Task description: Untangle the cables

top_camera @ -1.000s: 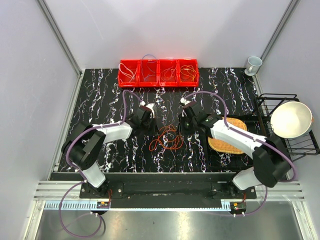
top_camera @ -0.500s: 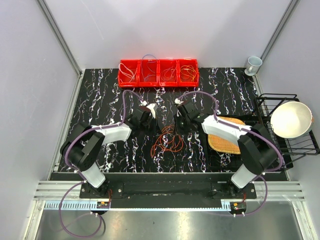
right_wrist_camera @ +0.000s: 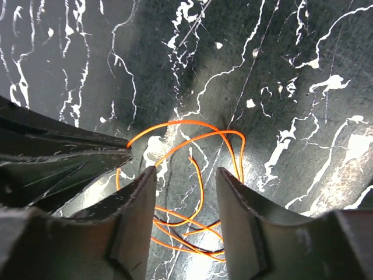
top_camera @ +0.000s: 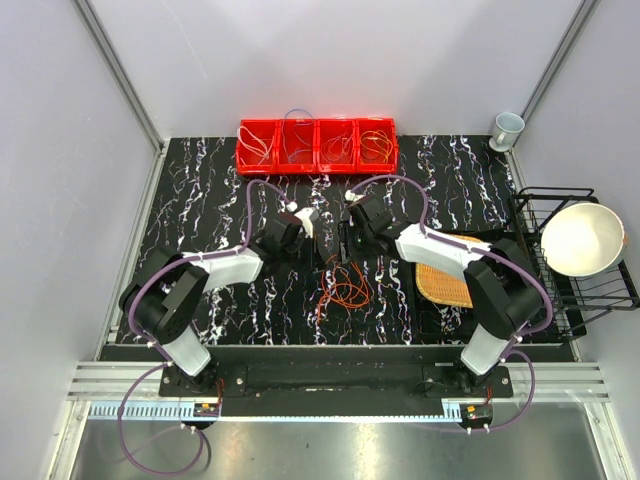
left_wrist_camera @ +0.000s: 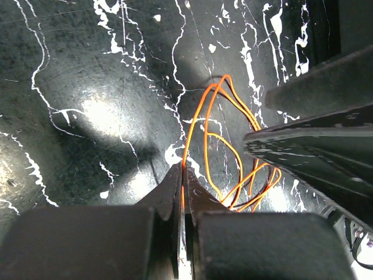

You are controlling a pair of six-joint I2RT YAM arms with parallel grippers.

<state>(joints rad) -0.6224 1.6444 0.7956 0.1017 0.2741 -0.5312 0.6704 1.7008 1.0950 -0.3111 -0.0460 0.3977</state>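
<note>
Pinching one orange strand (left_wrist_camera: 201, 116) in the left gripper (left_wrist_camera: 182, 175), jaws pressed fully together on it, w/ the strand rising from the tips into a loop over the table (left_wrist_camera: 87, 70). Nothing clamped in the right gripper (right_wrist_camera: 186, 172), as far as visible: jaws abt halfway apart, hovering over orange loops, a strand or two passing between the fingers but loose.

From above: main bundle of cables (top_camera: 345, 285) mid-table, just on the near side of both grippers, between the two arms. More cables in the red bins (top_camera: 317, 145) at the far edge, well apart from the tangle.

Step in hand, prob.: pulling a single strand free of the bundle, w/ the right side lining up a grip. Plenty left to do, judging by how knotted the bundle looks.

To do it well:
- Hold the left pinch firm as an anchor; no jerking.
- Lower the right jaws onto one strand only, close to where it crosses the held one, not across two loops at once.
- Check the wrist view before closing. Hair-thin strands, easy to miss or double-grab.
- Then draw apart slowly & sideways, low over the table, watching for loops cinching into a knot. If tightening: stop, ease back, try another crossing.
- Avoid dragging the whole bundle toward the woven mat (top_camera: 445, 285) by the right arm.
</note>
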